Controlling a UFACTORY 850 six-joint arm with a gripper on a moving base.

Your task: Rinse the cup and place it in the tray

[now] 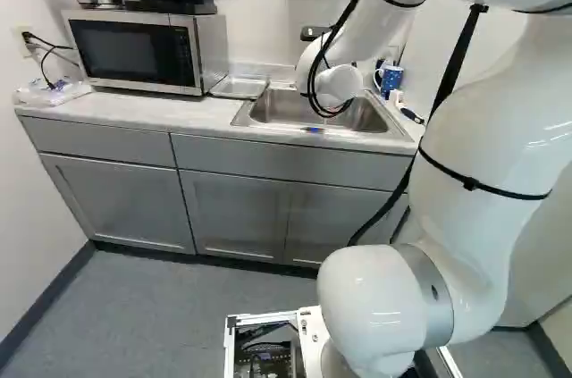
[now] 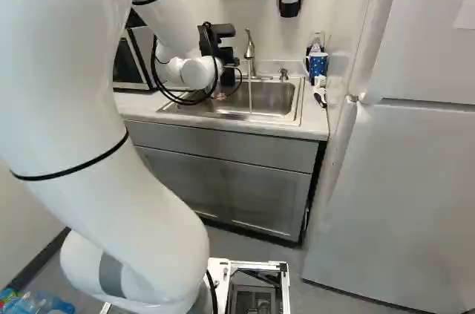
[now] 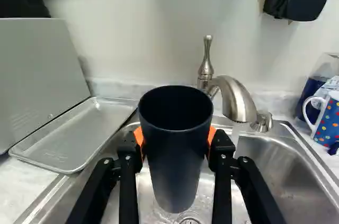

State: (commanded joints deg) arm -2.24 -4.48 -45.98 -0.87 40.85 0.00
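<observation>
1. Cup (image 3: 172, 181) upright, grasped between both pads of the gripper (image 3: 176, 144), above the sink (image 3: 286, 171).
2. Water (image 3: 235, 134) runs beside the gripper; rinsing seems unfinished.
3. Placing remains: the tray (image 3: 79, 134) lies to the left, away from the faucet (image 3: 235, 97).

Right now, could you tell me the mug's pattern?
The mug is blue with multicoloured dots, clearest in the wrist view.
</observation>
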